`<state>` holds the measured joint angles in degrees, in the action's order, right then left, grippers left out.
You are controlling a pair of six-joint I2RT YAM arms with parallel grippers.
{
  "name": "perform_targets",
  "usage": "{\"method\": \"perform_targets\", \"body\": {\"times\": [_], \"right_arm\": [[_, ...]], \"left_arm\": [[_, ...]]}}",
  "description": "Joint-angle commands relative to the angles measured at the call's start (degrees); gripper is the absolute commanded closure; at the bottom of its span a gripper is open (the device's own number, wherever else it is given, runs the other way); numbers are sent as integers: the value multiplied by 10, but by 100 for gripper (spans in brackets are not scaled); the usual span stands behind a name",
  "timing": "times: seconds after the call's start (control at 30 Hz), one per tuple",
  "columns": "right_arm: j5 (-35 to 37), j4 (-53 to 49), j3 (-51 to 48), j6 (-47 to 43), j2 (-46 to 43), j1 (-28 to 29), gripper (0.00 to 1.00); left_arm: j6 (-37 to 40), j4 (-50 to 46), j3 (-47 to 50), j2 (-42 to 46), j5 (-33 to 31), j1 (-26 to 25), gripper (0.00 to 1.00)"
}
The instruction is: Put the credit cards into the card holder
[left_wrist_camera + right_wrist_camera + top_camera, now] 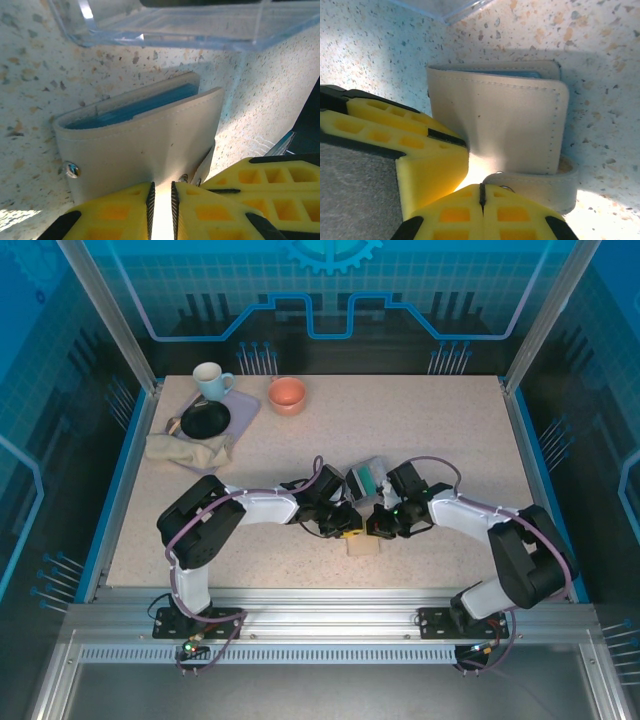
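Beige folding card holder [145,145] at the front centre of the speckled table [450,460].
The left gripper [162,200] stood narrow, its yellow jaws nipping the card holder's lower edge. The right gripper [481,192] was fully closed, tips against the snap strap. Thin teal-blue plastic cards [132,109] sat tucked inside the fold. Just beyond lay a clear rectangular plastic box [366,478] with something teal-green inside.
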<state>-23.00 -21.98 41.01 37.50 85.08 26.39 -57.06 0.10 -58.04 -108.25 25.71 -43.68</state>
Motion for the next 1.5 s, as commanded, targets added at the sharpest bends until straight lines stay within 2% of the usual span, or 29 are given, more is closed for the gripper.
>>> {"method": "perform_targets", "body": {"times": [0.0,0.43,0.6,0.83,0.93,1.13,1.2,1.37,1.47], "right_arm": [[-8,1,11,3,10,13,100],[-12,25,9,11,26,11,100],[32,-17,15,2,-11,10,100],[56,-46,23,-8,-42,12,100],[64,-60,31,-10,-42,13,100],[148,-117,67,-24,-44,52,81],[185,-138,82,-25,-43,66,77],[236,-184,126,-31,-20,101,56],[273,-213,154,-26,6,125,56]], "left_arm": [[-3,-18,-6,-14,-16,-5,80],[-4,-13,0,-9,-19,-6,80],[-2,-5,6,0,-20,-5,79],[8,0,14,25,-32,-6,75],[16,-3,18,38,-39,-6,69],[27,-26,28,66,-67,-6,69],[28,-33,35,79,-80,-6,68],[17,-60,52,98,-115,2,69],[-4,-59,69,102,-127,9,69]]}}
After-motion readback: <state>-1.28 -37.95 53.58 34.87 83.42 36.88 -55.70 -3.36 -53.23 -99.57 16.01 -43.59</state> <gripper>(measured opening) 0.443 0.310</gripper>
